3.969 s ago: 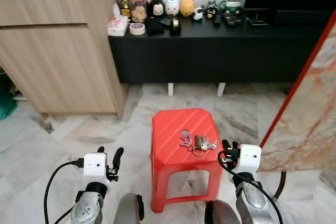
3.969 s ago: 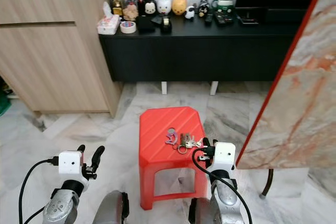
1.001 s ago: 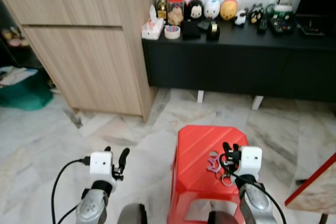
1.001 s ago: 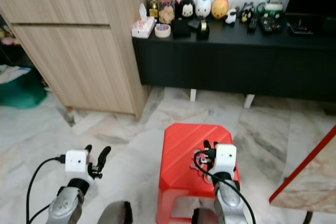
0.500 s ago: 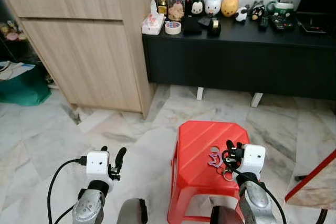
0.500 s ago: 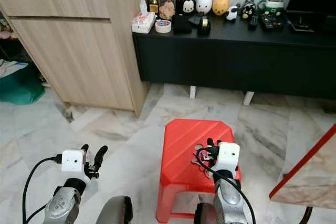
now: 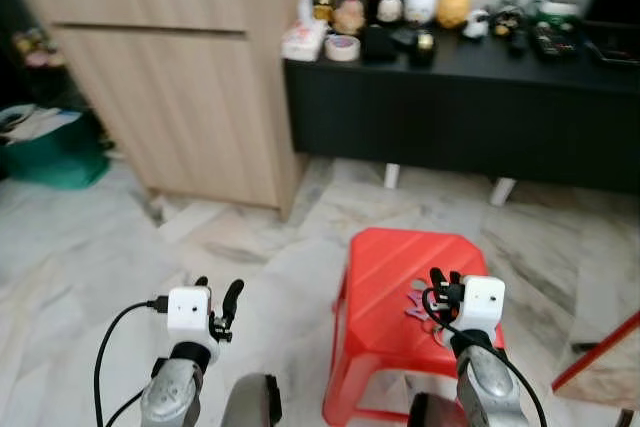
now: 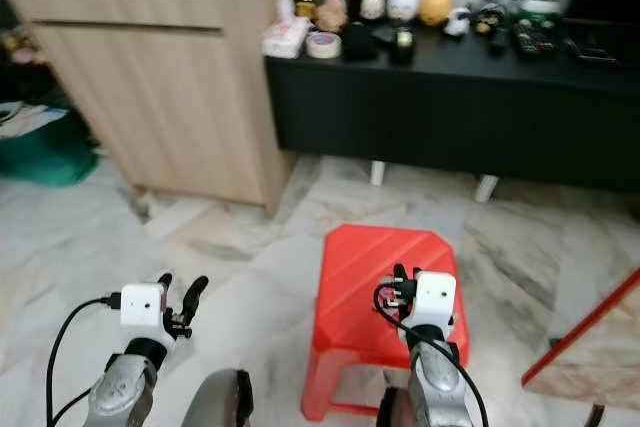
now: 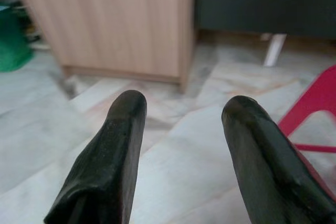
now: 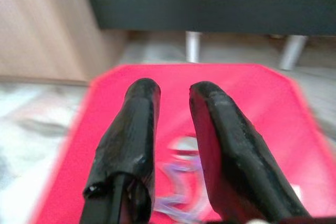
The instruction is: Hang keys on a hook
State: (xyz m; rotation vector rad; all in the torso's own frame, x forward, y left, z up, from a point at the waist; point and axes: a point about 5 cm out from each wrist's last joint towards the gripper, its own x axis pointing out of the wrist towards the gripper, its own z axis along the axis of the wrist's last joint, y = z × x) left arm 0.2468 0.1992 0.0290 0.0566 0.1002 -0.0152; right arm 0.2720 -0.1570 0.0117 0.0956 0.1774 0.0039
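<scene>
Hovering right gripper [image 10: 172,90], fingers parted, over blurred, apparently keys [image 7: 418,300]

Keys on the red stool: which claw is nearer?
Right. The right claw hovers over the stool just above the keys; the left claw hangs over bare floor beside the stool.

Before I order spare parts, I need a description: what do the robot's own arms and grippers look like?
Both arms are silver metal. Each wrist carries a small white box camera with a looping black cable. The left gripper and right gripper each have two long black fingers with rounded tips and a matte, rubbery look.
</scene>
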